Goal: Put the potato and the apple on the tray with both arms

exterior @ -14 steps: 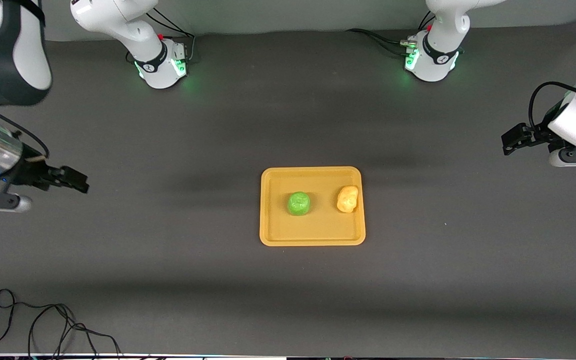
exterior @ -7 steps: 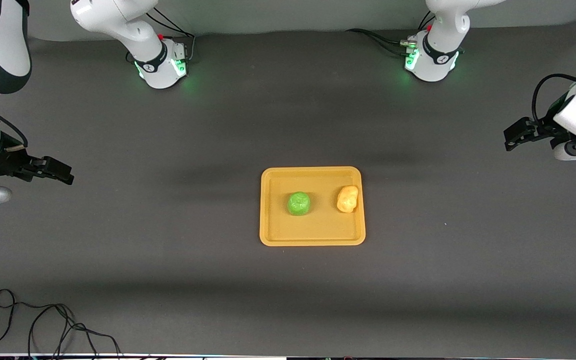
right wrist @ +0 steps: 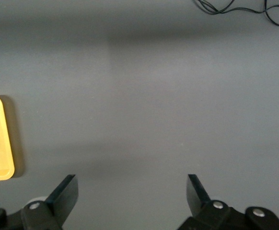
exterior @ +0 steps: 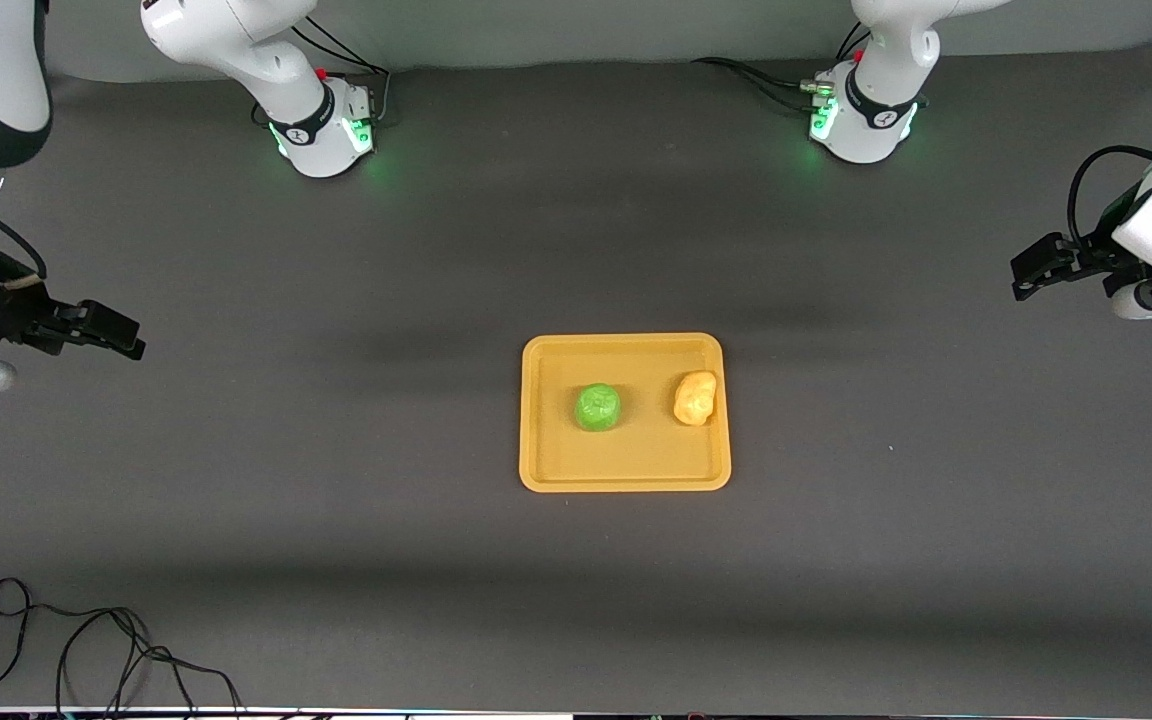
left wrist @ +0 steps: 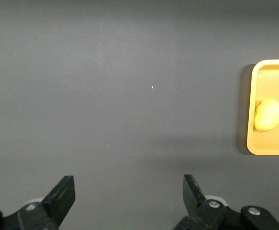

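Observation:
The orange-yellow tray (exterior: 546, 470) lies mid-table. The green apple (exterior: 598, 407) sits on it near its middle. The yellow-tan potato (exterior: 695, 397) sits on it beside the apple, toward the left arm's end. The left wrist view shows the potato (left wrist: 267, 115) and part of the tray (left wrist: 252, 143). The right wrist view shows a corner of the tray (right wrist: 0, 167). My left gripper (exterior: 1028, 267) is open and empty, raised over bare table at the left arm's end. My right gripper (exterior: 116, 332) is open and empty, raised over bare table at the right arm's end.
The table is a dark grey mat. A black cable (exterior: 86, 640) lies coiled near the front edge at the right arm's end; it also shows in the right wrist view (right wrist: 245, 7). Both arm bases (exterior: 321, 130) stand along the table's edge farthest from the camera.
The right gripper has drawn farther away from the tray toward its own end of the table, also shifting toward the bases. The apple and potato have not moved.

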Controlling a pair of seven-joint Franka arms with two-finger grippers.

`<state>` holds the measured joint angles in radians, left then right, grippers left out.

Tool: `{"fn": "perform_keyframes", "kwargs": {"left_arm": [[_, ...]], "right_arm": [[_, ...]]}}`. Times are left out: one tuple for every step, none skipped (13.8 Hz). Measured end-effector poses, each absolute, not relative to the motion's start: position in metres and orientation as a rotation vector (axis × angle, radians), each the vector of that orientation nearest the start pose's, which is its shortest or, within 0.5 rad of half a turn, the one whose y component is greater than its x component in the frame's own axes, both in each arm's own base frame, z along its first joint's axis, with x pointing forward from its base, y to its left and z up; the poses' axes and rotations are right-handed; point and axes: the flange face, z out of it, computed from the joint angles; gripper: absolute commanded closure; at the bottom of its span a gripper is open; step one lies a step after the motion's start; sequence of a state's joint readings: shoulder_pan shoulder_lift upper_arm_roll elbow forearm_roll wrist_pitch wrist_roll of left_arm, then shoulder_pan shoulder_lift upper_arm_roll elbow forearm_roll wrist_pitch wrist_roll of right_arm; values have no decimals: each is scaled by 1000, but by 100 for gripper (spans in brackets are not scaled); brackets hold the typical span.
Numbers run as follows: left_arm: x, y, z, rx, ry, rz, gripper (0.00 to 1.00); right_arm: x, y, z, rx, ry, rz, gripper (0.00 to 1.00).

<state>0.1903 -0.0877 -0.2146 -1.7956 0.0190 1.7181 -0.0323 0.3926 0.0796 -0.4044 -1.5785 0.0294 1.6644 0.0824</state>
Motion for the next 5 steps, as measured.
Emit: {"fn": "perform_keyframes", "kwargs": {"left_arm": [[536, -15, 577, -3104, -9, -14, 0], [536, -15, 577, -3105, -8, -14, 0], [536, -16, 577, -3105, -8, -14, 0], [536, -16, 577, -3105, -7, -14, 0], [535, -16, 577, -3105, -7, -14, 0]], "right_arm": [[580, 1, 590, -3128, 150, -21, 0], [575, -5, 593, -3118, 160, -24, 0], [570, -11, 595, -3111, 174, -25, 0], [565, -16, 596, -3107, 185, -24, 0], [560, -19, 597, -3106, 192, -21, 0]]}}
